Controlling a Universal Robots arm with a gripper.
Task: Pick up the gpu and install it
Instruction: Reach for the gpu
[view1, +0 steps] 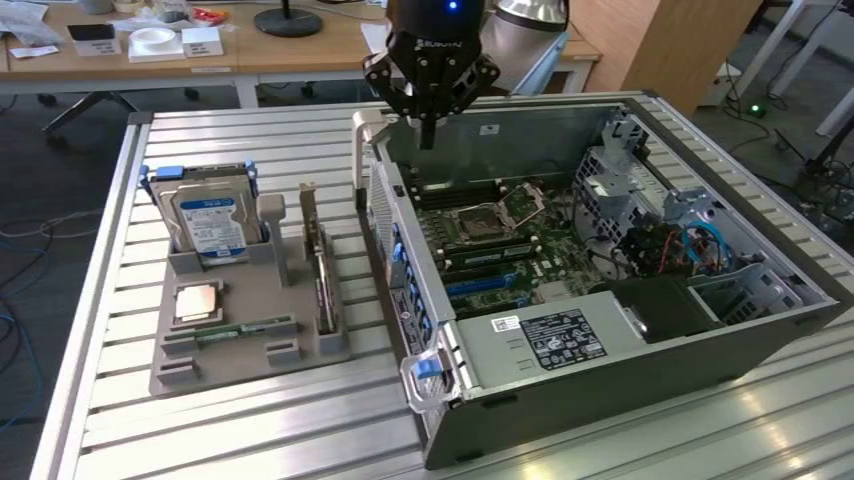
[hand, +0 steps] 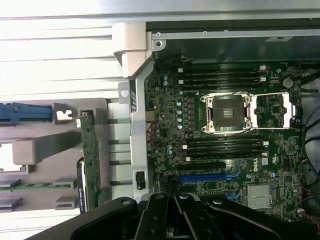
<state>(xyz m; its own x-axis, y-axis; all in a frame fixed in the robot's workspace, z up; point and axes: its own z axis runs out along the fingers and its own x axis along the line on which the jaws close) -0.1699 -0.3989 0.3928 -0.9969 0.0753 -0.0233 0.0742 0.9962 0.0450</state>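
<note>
Bright light glares off the metal table (view1: 240, 440), washing it white in the wrist view, while the computer case (view1: 641, 390) lies shaded inside.

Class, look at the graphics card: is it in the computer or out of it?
Out. The gpu stands on edge in the grey holder beside the open computer.

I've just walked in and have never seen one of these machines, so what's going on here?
A robot arm is working beside an open computer case on a metal table. Its claw is shut and empty, and hangs above the case's edge on the side facing a grey holder. The gpu stands on edge in that holder, near a hard drive. The card has not been picked up or installed yet.
</note>
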